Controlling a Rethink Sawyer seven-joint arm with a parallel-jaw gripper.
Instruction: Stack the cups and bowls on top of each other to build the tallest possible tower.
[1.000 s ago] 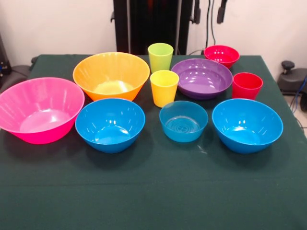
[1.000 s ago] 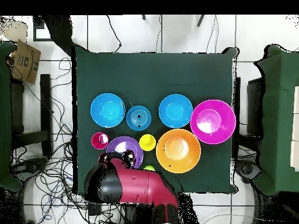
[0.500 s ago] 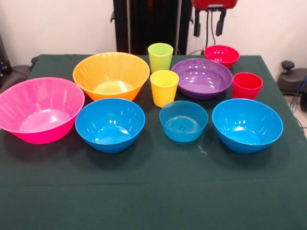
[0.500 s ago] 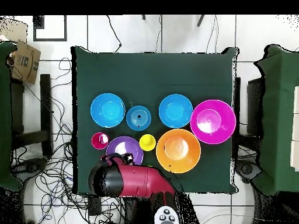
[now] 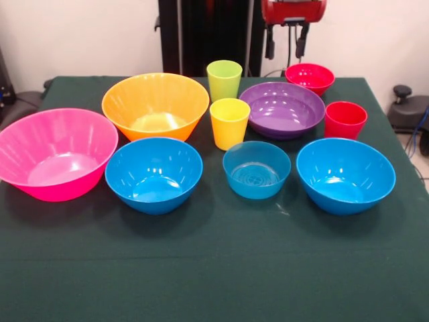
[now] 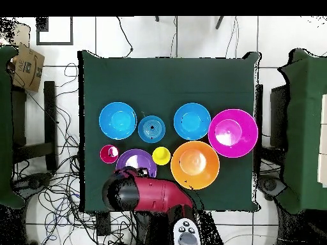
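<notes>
No tower exists yet: all seven bowls and three cups stand apart on the table [image 5: 214, 282]. The purple bowl [image 5: 283, 109] and small red bowl [image 5: 310, 77] lie nearest the gripper [image 5: 284, 41], which has come lower into the front view than a second ago, fingers parted and empty, likely starting a first pick. No readable writing on anything.

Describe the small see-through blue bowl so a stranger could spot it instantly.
In the front view, find the two solid blue bowls in the nearest row on the green table. The small blue bowl sits between them, just in front of the yellow cup; it alone is translucent.
</notes>
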